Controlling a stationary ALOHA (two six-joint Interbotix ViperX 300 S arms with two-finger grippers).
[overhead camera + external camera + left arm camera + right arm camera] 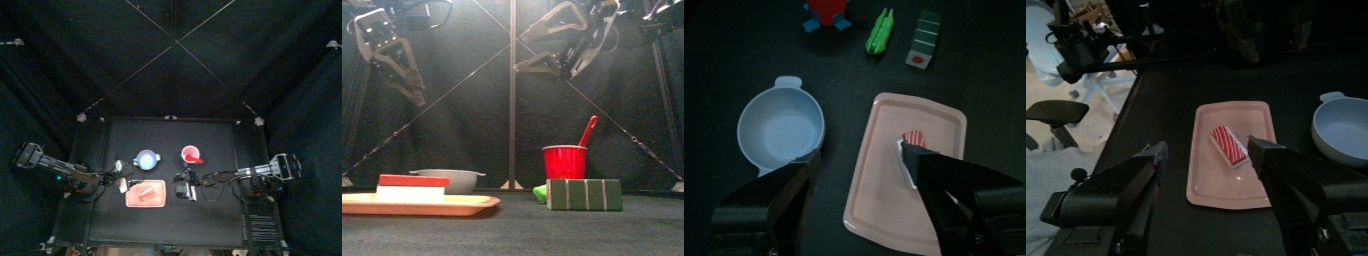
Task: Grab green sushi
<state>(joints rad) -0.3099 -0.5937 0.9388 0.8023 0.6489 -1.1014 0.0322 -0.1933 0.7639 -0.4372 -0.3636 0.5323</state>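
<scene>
The green sushi (882, 30) is the dark green striped block lying on the table by a small bright green pea pod. In the front view the pod peeks out left of the block (584, 194). My left gripper (862, 162) is open and empty, above the gap between the blue dish (782, 125) and the pink board (885, 200). My right gripper (1211, 148) is open and empty to the right of the same board (1227, 185), facing its red-striped white piece (1229, 143). Both grippers are apart from the green sushi.
The red cup (565, 162) holds a red stick and stands behind the block. The blue dish (449, 178) stands behind the pink board (416, 204) at the front left. In the top view the left arm (80, 180) and right arm (234, 176) flank the board (144, 193).
</scene>
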